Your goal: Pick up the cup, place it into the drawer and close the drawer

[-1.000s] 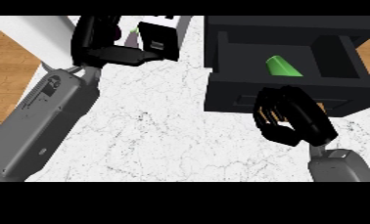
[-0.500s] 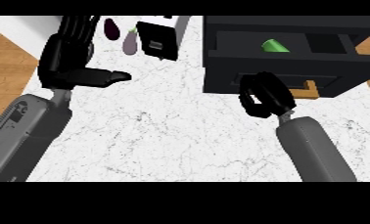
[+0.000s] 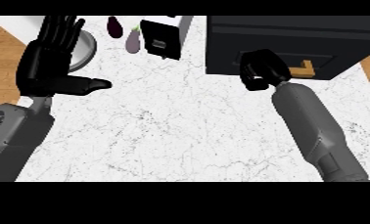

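The black drawer unit sits at the upper right with its drawer front pushed in flush; a wooden handle shows on it. The cup is hidden from view. My right hand rests against the drawer front with fingers curled, holding nothing. At the left of the head view my left hand stands open, fingers up and thumb out to the right.
A black and white box stands at the top centre, with two purple eggplants beside it. A grey round dish lies partly behind my left hand. Wooden floor shows past the counter's left edge.
The drawer has gone from open, with the green cup visible inside, to shut. My right hand pushed it inward. The left hand has moved left, its fingers still raised.
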Controlling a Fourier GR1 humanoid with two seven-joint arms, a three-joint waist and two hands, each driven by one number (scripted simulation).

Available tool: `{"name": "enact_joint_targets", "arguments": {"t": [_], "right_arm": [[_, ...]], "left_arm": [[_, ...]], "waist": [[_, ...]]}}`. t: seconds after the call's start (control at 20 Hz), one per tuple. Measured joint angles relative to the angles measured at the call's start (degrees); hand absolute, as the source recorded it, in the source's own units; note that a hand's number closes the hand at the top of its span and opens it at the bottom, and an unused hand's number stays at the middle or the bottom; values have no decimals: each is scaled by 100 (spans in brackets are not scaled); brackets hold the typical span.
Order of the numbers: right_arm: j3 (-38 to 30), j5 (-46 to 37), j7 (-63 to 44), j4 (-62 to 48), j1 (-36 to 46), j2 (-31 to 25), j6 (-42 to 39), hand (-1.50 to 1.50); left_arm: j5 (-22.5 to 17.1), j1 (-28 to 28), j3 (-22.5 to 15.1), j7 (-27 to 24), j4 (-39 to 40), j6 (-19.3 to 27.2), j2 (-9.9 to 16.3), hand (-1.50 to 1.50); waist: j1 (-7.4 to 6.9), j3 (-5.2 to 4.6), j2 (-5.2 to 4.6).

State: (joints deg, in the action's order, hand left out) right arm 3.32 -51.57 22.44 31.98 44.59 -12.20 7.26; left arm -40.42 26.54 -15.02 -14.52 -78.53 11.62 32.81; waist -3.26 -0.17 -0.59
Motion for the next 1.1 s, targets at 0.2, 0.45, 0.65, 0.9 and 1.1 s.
{"name": "enact_joint_targets", "arguments": {"t": [0.2,0.45,0.65,0.9,1.1], "right_arm": [[-228,137,315,-664,342,-62,-111,150],[-425,364,706,-1035,495,-149,-435,150],[-517,481,968,-1183,563,-218,-655,150],[-645,610,1200,-1270,576,-255,-727,150],[-718,693,1424,-1311,560,-305,-804,150]], "left_arm": [[-24,-116,53,-43,-38,-199,20,-150],[-37,-164,37,-71,-63,-361,-41,-150],[-31,-172,14,-120,-2,-496,-97,-150],[-38,-152,4,-124,42,-601,-145,-150],[-36,-210,-12,-193,76,-700,-197,-150]], "waist": [[-72,4,-3],[-134,-7,24],[-166,-16,11],[-199,-21,-4],[-237,-17,-13]]}}
